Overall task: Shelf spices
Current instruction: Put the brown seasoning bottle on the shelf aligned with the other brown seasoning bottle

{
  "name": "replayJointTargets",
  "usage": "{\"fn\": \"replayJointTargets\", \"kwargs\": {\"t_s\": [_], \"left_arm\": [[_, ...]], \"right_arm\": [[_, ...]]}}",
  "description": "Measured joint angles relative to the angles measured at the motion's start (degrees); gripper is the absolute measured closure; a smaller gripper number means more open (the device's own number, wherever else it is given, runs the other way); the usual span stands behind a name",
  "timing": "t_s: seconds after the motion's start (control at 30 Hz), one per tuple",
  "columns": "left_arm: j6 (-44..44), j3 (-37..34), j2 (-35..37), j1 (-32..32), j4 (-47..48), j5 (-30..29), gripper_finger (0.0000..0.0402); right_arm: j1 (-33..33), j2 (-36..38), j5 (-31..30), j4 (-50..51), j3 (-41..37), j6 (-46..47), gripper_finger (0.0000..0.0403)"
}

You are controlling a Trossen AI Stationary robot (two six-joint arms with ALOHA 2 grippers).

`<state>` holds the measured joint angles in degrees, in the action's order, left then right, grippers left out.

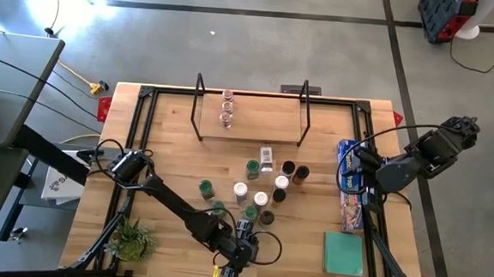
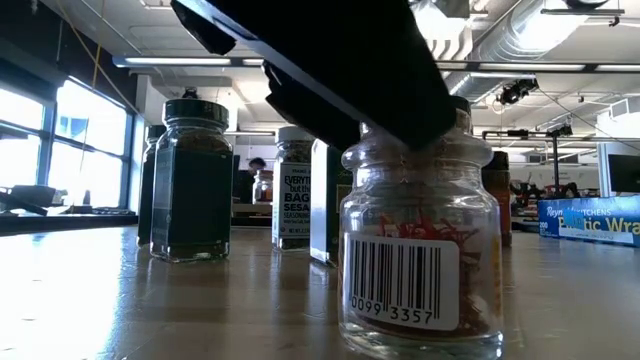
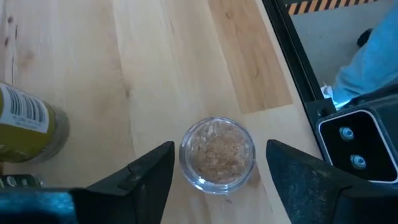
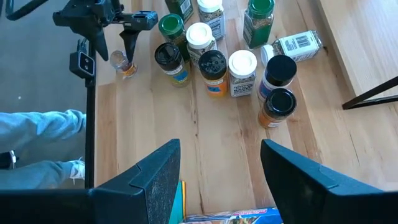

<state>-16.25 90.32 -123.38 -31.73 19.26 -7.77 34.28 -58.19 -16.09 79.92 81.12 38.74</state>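
Hovering my left hand straight over a small clear jar at the near edge of the surface, I have its fingers standing apart, one on each side of the glass with a gap on both sides and nothing gripped yet. The jar stands upright, its long axis running up toward my wrist and its open-looking top facing me, so the grasp looks like a plain drop and squeeze. In the low view the same jar shows reddish threads and a barcode label.

The shelf lies well away across the surface, with a few jars already standing on its board. Between it and this jar stands the cluster of other spices, one of them lying on its side, so I judge the carry must rise above their caps. My right hand waits with fingers apart near the blue foil box, farther from this jar.
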Motion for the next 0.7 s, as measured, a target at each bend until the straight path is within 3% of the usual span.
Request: {"fn": "replayJointTargets", "kwargs": {"t_s": [0.2,0.53,0.7], "left_arm": [[-0.07,0.00,-0.65,0.00,-0.71,-0.10,0.0180],[-0.13,0.04,-1.49,0.00,-2.91,-1.65,0.0185],[-1.92,0.04,-2.36,0.00,-3.01,-0.53,0.0213]], "right_arm": [[0.00,-0.01,0.00,0.00,0.00,0.00,0.0185],[0.00,-0.02,-0.01,0.00,-0.02,0.28,0.0185],[0.00,-0.02,0.01,0.00,-0.02,0.91,0.0185]]}}
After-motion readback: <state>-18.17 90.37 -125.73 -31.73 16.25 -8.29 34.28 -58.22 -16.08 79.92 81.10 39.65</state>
